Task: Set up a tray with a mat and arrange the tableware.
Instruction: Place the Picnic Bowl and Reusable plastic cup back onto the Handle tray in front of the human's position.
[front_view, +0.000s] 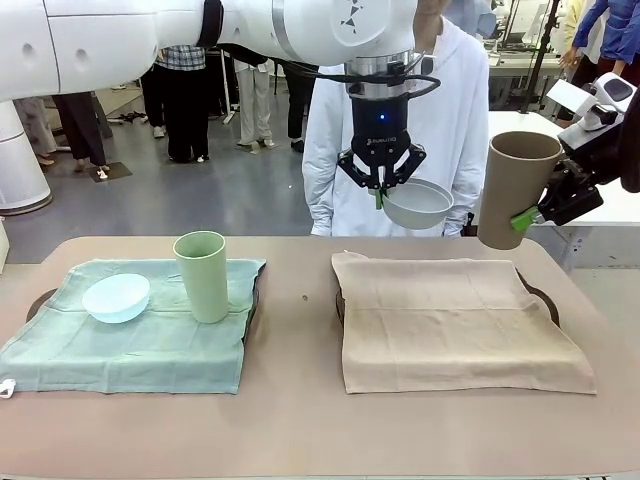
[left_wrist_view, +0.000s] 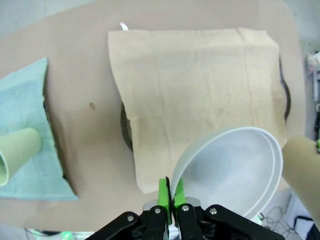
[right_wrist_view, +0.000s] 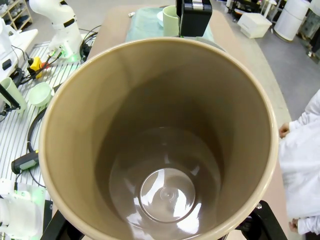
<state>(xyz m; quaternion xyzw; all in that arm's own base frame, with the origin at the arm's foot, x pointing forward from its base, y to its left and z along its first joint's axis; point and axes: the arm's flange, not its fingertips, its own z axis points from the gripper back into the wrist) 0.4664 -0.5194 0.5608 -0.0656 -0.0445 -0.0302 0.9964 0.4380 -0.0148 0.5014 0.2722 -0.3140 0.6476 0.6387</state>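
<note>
Two mats: a tan mat (front_view: 455, 315) at 3 o'clock, a green mat (front_view: 140, 330) at 9. Two cups: the tan-brown cup (front_view: 515, 185) grasped aloft by the right gripper (front_view: 535, 215), the green cup (front_view: 202, 275) on the green mat. Two bowls: the white bowl (front_view: 418, 203) pinched by the left gripper (front_view: 380, 190), the blue bowl (front_view: 116, 298) on green.

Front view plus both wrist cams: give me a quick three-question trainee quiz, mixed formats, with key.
1. True or false: the left gripper pinches the white bowl by its rim.
2. The right gripper holds which item? A) pale green cup B) tan-brown cup C) pale blue bowl
3. Fill in: the pale green cup and pale blue bowl stand on the ____ mat.

Key
1. True.
2. B: tan-brown cup.
3. Green: green mat. The beige mat is bare.
</note>
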